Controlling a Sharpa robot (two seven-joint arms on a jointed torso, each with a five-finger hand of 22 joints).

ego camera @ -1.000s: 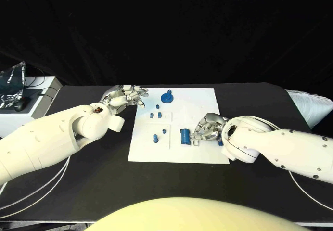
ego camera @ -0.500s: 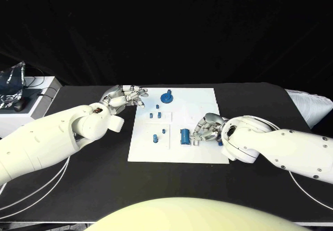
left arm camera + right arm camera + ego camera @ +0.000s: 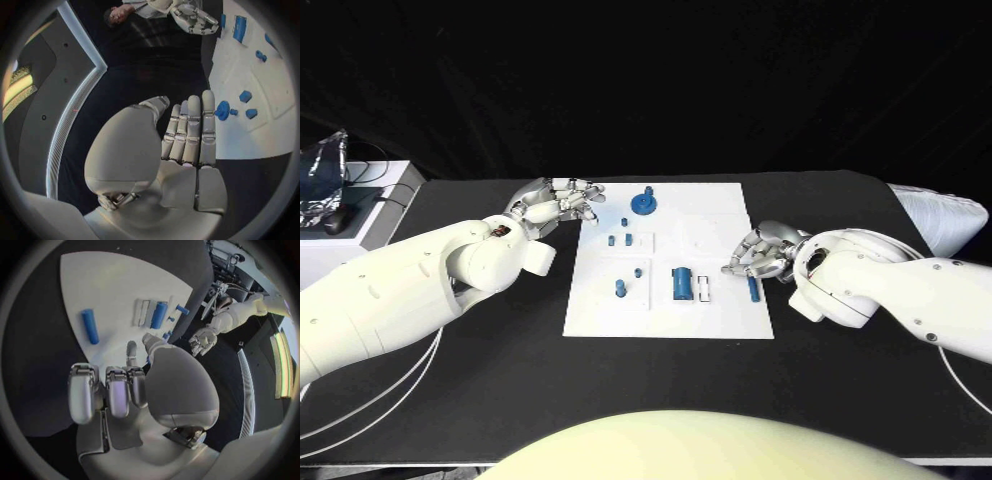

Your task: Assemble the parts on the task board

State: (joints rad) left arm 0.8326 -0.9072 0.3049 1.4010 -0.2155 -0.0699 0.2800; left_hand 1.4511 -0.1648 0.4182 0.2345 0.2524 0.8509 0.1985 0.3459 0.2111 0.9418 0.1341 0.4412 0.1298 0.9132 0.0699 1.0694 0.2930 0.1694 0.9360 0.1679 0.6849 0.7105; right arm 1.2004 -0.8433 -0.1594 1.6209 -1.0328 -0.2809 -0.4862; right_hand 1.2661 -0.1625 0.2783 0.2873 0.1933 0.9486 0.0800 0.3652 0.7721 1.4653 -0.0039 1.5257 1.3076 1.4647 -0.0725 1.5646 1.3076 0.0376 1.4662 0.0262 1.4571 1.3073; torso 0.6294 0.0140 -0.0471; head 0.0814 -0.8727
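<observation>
The white task board (image 3: 718,215) lies mid-table, also seen as the board (image 3: 106,285) and the board (image 3: 250,80). On it stand a blue round knob (image 3: 646,203), several small blue pegs (image 3: 622,288) and a thick blue cylinder (image 3: 682,283) beside a white slot (image 3: 705,289). A slim blue cylinder (image 3: 753,288) lies loose near the right edge; it is the same cylinder (image 3: 90,326). My right hand (image 3: 762,252) hovers just beyond it with fingers curled, holding nothing. My left hand (image 3: 560,203) is at the board's far left corner, its fingers (image 3: 190,130) straight and empty.
A white box (image 3: 365,200) with dark items stands at the table's left rim. A pale padded object (image 3: 935,215) sits at the right rim. Bare black table (image 3: 488,340) lies in front of the board.
My right hand has drawn back to the right, off the middle of the board, uncovering the slim blue cylinder lying by the right edge. The left hand has stayed put.
</observation>
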